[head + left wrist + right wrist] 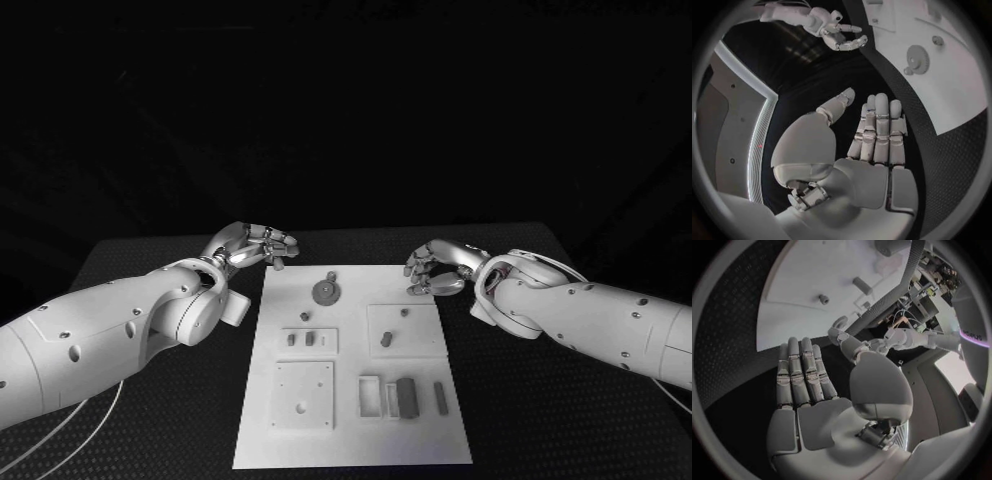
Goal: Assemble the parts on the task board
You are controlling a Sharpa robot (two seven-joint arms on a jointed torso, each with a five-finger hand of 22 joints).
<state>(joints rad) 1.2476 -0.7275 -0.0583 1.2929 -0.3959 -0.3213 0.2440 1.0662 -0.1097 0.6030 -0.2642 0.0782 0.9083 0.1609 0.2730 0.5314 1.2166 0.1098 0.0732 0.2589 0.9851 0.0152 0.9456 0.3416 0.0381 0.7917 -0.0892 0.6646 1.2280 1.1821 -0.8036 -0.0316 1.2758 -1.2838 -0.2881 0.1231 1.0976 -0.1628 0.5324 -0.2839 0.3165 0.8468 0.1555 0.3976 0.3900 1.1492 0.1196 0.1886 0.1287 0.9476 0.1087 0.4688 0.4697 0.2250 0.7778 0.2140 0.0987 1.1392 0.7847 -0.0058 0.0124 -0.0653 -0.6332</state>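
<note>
Task board [418, 440]: white plate, centre of frame on the black surface [159, 270], long axis running away from the robot.
Gear part [327, 291]: round disc w/ small tab, upper centre of board, lying flat.
Small pegs [300, 339]: sit in a square inset, mid-left of board; one slanted part [387, 339] in the inset mid-right.
Square plate [304, 394]: lower left of board, flat, w/ holes.
Bar parts [408, 397]: lower right, side by side, long and upright in frame; look laid out ready for pick-up.
Left robot hand [257, 246]: upper left of centre, just off board's top-left corner, above the surface. Fingers curled in head view; wrist view shows fingers [879, 132] straight and together, thumb apart, nothing held. Empty; call it open.
Right robot hand [437, 268]: right of centre, at board's top-right edge. Fingers curled in head view, extended in wrist view; holds nothing.
Stage (judgement): both hands flank the far end, still moving; no part gripped yet.
Next (judgement): one hand must reach in over the board.
</note>
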